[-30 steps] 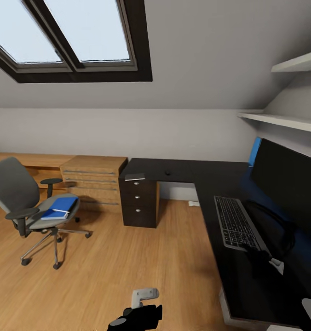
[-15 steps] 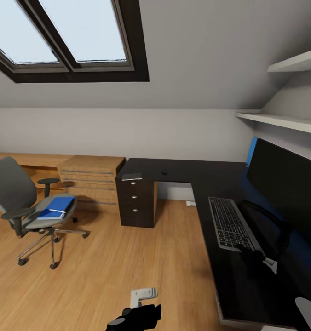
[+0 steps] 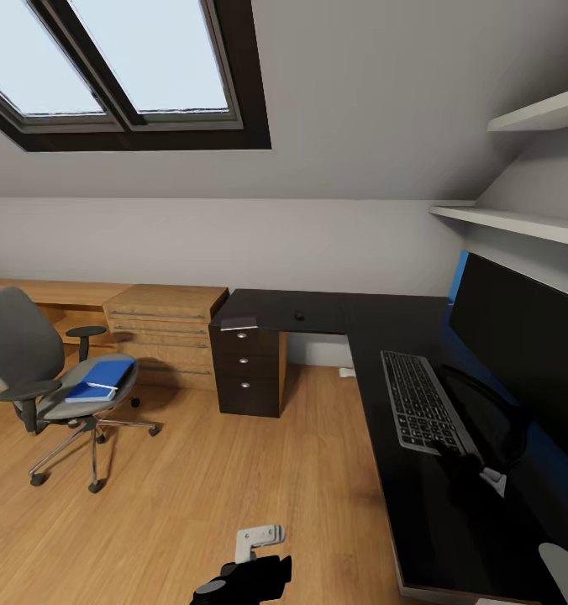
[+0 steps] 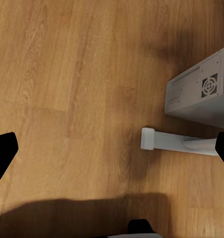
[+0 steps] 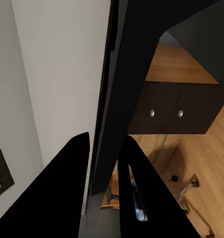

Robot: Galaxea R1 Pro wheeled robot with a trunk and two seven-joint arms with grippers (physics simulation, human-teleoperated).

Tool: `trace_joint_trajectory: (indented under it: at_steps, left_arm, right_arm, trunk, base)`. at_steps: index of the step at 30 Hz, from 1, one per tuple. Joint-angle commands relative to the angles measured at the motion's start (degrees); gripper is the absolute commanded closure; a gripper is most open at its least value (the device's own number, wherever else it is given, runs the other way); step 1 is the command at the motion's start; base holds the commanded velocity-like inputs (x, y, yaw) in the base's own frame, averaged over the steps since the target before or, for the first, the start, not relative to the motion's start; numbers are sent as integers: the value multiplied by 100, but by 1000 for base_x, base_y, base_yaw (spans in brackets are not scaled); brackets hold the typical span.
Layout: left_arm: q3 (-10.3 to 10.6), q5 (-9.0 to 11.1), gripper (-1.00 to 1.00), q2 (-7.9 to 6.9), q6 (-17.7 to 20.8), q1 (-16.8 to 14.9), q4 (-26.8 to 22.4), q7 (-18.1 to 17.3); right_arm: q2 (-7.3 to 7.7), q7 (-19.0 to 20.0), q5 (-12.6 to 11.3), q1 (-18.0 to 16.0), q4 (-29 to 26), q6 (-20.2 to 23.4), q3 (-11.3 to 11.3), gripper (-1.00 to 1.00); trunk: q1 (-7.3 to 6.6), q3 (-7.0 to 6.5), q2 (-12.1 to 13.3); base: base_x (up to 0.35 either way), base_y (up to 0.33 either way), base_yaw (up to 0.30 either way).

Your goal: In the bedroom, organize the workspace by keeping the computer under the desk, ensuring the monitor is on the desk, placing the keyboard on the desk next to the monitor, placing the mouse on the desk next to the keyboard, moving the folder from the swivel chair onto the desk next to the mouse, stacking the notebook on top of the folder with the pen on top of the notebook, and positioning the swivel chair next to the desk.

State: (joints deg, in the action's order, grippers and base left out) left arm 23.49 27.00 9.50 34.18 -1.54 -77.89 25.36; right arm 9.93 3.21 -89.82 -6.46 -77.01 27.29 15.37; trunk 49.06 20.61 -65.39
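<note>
Floorboards (image 3: 200, 470) lie bare between the robot and the far wall — open room for moving. The left gripper (image 3: 250, 571) sits low in the head view; its wrist view shows the black fingertips (image 4: 2, 153) spread wide over wood, near a grey computer case (image 4: 201, 94). The right gripper (image 5: 104, 168) has its fingers at the near end of the keyboard; whether they touch it cannot be told. The keyboard (image 3: 418, 402) lies on the desk (image 3: 318, 313) beside the monitor; the mouse (image 3: 299, 316) sits further along. The swivel chair (image 3: 40, 378) stands well apart — folder (image 3: 103, 374) on its seat, beside a wooden chest (image 3: 162, 332).
</note>
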Motion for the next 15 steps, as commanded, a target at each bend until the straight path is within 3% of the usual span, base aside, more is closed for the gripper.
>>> trace_joint_trajectory:
  at_steps: [1, 3, 15]
  left_arm:
    - [7, 60, -100, -1, 10, -5, -7, 56]
    - [7, 56, -100, -1, 10, -5, -8, 57]
    - [10, 52, -100, -1, 8, -5, -12, 57]
  right_arm:
    - [-8, 23, -58, -4, 2, 31, 7, 100]
    - [-76, 37, -247, -2, 2, 49, -12, 100]
    - [-88, 34, -282, -3, 11, 49, -4, 100]
  trunk:
    - [0, 7, -4]
    - [0, 7, -4]
    - [0, 7, -4]
  base:
    - [0, 0, 0]
    - [0, 0, 0]
    - [0, 0, 0]
